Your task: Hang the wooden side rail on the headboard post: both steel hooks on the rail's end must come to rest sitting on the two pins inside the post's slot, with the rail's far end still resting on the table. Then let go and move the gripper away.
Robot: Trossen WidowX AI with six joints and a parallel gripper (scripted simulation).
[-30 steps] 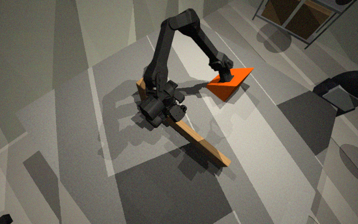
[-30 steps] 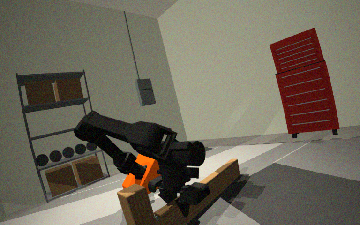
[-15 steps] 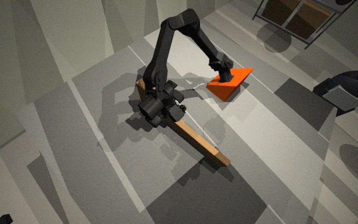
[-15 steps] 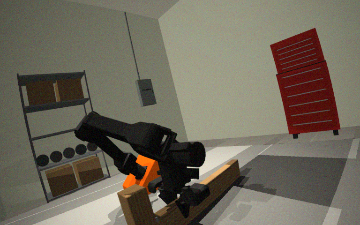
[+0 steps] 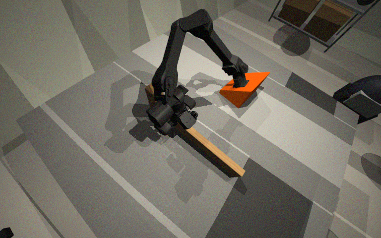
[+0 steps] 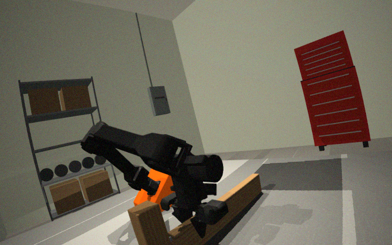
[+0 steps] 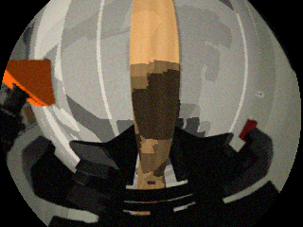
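The wooden side rail lies slanting across the table, its far end resting on the surface. Its near end reaches the upright wooden headboard post. My gripper is shut on the rail close to the post end, one finger on each side. The steel hooks, the pins and the slot are hidden behind the arm and the post. I cannot tell whether the hooks sit on the pins.
The arm stands on an orange wedge base behind the rail. A shelf rack with boxes stands at the left wall, a red tool cabinet at the right wall. A dark object lies off to the right.
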